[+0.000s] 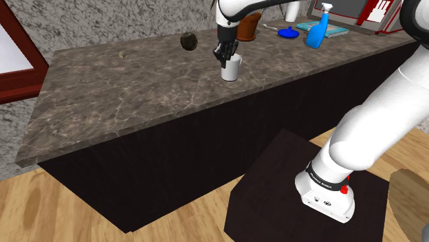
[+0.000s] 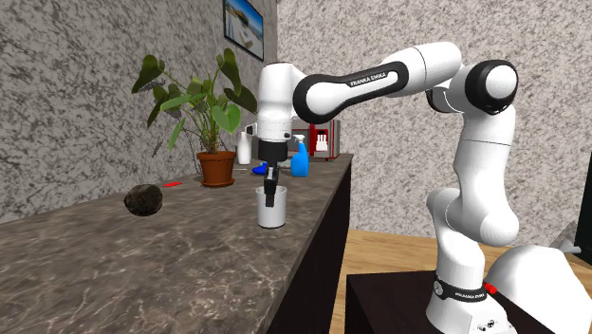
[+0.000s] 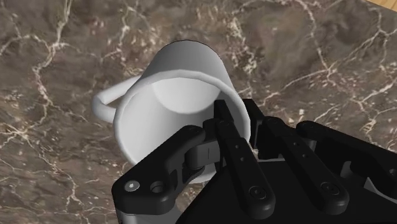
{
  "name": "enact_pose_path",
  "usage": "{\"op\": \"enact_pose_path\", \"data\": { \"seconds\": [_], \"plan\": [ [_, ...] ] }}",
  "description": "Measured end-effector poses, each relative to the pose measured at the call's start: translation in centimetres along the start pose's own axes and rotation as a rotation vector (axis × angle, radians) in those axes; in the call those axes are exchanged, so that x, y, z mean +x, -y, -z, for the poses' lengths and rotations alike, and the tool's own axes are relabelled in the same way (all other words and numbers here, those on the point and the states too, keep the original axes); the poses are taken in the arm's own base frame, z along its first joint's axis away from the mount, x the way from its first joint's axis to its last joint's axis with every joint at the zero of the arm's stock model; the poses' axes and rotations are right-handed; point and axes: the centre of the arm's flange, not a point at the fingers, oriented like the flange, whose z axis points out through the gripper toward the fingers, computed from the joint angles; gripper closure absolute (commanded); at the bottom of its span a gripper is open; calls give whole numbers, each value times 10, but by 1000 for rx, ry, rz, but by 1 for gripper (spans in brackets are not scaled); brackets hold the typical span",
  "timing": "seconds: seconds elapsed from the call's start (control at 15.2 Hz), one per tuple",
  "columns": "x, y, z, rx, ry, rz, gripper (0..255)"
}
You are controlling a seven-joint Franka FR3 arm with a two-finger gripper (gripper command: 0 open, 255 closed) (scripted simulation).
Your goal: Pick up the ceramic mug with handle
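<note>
In the shoulder view, the white mug (image 1: 231, 69) stands upright on the brown marbled tabletop (image 1: 137, 96) in the upper middle of the frame, near the tabletop's front edge. The black hand (image 1: 225, 60) comes straight down onto its rim. A dark lump (image 1: 188, 42) lies just up and left of it, a blue spray bottle (image 1: 318, 31) sits at the upper right, and the stand (image 1: 289, 185) fills the lower right. In the second exterior view, the mug (image 2: 272, 207) is at the centre of the frame, its base on the tabletop (image 2: 142, 266), with the hand (image 2: 274, 194) dipping into its mouth. A potted plant (image 2: 204, 104) and the dark lump (image 2: 143, 199) stand to the left. In the wrist view, the hand (image 3: 234, 113) is clenched on the mug (image 3: 172, 95): one finger is inside the cup and the other outside, pinching the wall on the side opposite the handle (image 3: 111, 102).
</note>
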Motion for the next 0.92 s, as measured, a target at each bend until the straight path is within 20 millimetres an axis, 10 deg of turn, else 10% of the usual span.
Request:
{"op": "enact_pose_path", "data": {
  "seconds": [0.92],
  "plan": [
    [5,-6,71,0,0,0,255]
  ]
}}
